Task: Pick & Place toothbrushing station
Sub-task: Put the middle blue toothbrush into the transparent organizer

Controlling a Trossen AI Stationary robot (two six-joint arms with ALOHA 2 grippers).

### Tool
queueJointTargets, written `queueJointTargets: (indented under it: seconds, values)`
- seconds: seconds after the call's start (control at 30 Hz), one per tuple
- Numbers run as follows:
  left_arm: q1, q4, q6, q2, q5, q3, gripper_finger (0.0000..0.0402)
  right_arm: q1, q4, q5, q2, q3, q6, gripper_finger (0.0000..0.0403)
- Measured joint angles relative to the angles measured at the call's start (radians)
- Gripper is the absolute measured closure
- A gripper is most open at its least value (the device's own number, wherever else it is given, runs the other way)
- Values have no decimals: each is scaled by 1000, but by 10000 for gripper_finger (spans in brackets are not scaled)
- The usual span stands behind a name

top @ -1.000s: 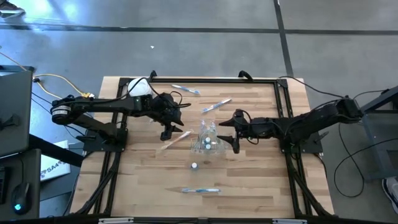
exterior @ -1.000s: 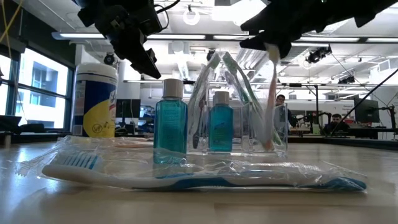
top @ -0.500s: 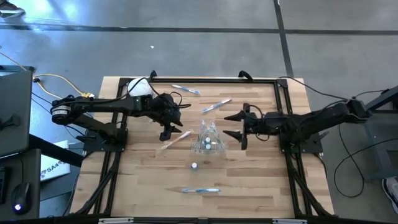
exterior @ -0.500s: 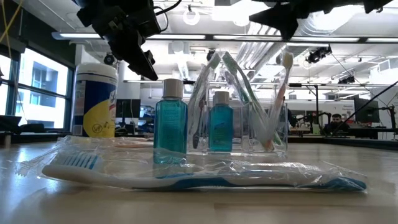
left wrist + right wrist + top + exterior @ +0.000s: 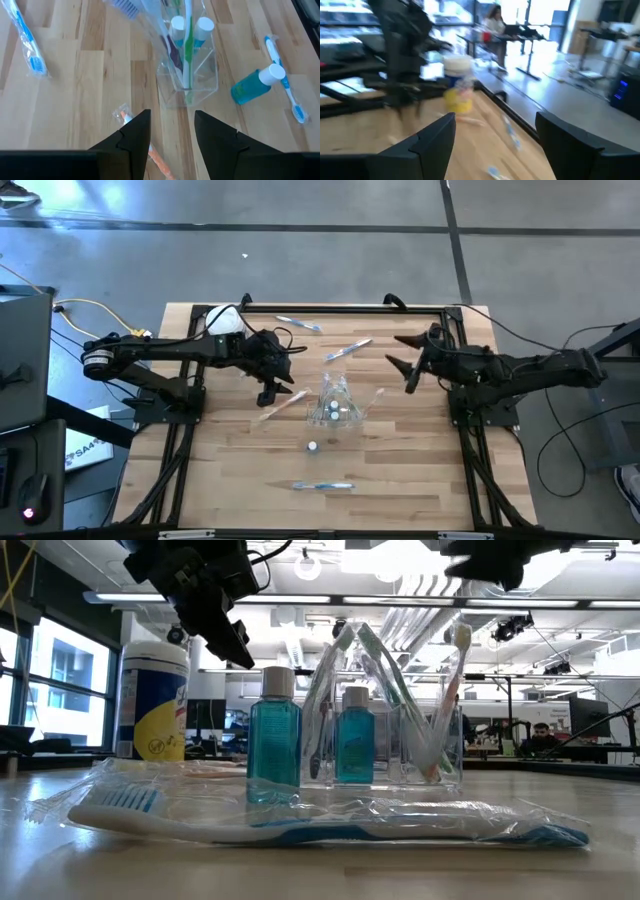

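Clear cup (image 5: 334,406) mid-table holds brushes; right gripper (image 5: 408,362), wide open and empty, sits nearer the right edge. Left gripper (image 5: 272,385), part-open, empty, hovers over an orange toothbrush (image 5: 159,162); likely next: lower, close.

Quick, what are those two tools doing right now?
Left tool: open, nothing between its fingers, near the clear cup.
Right tool: wide open, empty.

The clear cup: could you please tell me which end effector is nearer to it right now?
Left. The left end effector hangs just beside the clear cup, on its left. The right end effector is farther off, up and to its right.
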Motion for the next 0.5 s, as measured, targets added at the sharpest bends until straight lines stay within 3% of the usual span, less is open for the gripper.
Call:
queueJointTargets:
  seconds: [0.17, 0.37, 0.5]
  values:
    - [0, 6, 0, 0, 0, 0, 249, -151, -48, -34, 20, 0, 24, 135]
    - [0, 8, -21, 0, 1, 0, 249, -366, -77, -262, 129, 16, 72, 135]
    - [0, 8, -71, 0, 33, 0, 249, -489, -112, -330, 232, 63, 18, 135]
